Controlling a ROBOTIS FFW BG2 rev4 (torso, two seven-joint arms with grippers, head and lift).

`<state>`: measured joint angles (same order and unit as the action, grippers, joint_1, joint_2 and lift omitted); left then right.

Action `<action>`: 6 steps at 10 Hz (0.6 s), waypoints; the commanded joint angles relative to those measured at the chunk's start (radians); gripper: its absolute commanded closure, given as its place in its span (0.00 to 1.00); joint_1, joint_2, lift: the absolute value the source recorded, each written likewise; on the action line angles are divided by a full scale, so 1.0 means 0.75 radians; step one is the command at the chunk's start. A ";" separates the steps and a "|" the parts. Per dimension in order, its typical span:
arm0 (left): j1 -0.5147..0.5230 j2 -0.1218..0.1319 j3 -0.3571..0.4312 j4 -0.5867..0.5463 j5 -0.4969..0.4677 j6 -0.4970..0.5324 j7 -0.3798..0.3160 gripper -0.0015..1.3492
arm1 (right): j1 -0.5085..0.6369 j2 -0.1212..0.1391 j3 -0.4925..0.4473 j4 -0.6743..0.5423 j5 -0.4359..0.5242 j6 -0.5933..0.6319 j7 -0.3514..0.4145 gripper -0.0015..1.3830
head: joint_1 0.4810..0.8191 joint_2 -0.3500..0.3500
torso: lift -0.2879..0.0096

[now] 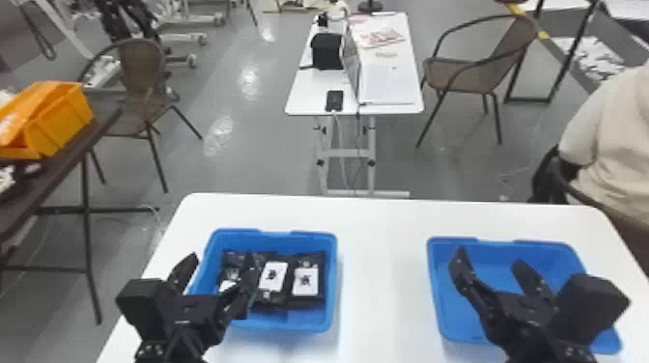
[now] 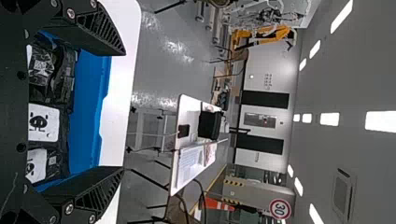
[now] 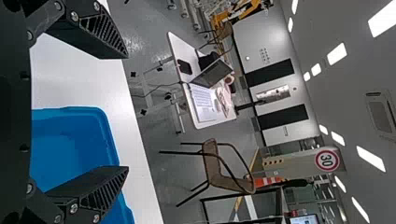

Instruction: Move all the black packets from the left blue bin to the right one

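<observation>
While the left tool [image 1: 221, 263] is poised wide at the left blue bin's [image 1: 289, 325] outer side, the right tool [image 1: 490, 260], fingers also spread wide, is positioned over the right blue bin [image 1: 440, 289]. Both bins are set apart on the white table [image 1: 381, 241]. Black packets [image 1: 309, 302] are bunched inside the left one; white labels [image 1: 305, 282] can be seen on some. Past that, an orange bin [image 1: 63, 118] is placed far left on a dark desk [image 1: 63, 164], near a brown chair [image 1: 142, 67]. Farther back, a white desk [image 1: 299, 99] is loaded with a small black device [image 1: 334, 100], laptop [image 1: 386, 87] and black box [image 1: 327, 50].
</observation>
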<state>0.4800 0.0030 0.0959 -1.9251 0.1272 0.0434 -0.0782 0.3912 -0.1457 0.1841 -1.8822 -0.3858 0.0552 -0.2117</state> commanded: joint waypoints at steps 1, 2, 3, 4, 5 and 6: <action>0.000 -0.008 -0.001 0.000 -0.002 0.001 0.000 0.12 | 0.000 0.000 0.000 0.002 -0.003 0.000 0.000 0.13 | 0.63 0.64 | 0.97; 0.000 -0.008 -0.001 0.000 -0.004 0.004 0.000 0.12 | 0.000 0.000 0.000 0.002 -0.007 0.000 0.000 0.13 | 0.63 0.64 | 0.97; 0.000 -0.008 -0.001 0.000 -0.004 0.004 0.000 0.12 | 0.000 0.000 0.000 0.002 -0.007 0.000 0.000 0.13 | 0.63 0.64 | 0.97; 0.000 -0.008 -0.003 0.000 -0.004 0.004 0.000 0.12 | 0.002 0.000 0.000 0.002 -0.007 0.000 0.000 0.13 | 0.63 0.64 | 0.97; -0.002 -0.008 -0.003 0.000 -0.004 0.008 0.000 0.12 | 0.002 0.000 0.000 0.002 -0.009 0.002 0.000 0.13 | 0.63 0.64 | 0.97; 0.000 -0.008 -0.003 0.002 -0.004 0.008 0.000 0.12 | 0.002 0.000 0.000 0.002 -0.009 0.000 0.000 0.13 | 0.63 0.64 | 0.97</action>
<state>0.4792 0.0030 0.0936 -1.9245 0.1242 0.0486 -0.0782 0.3926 -0.1457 0.1841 -1.8805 -0.3926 0.0552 -0.2117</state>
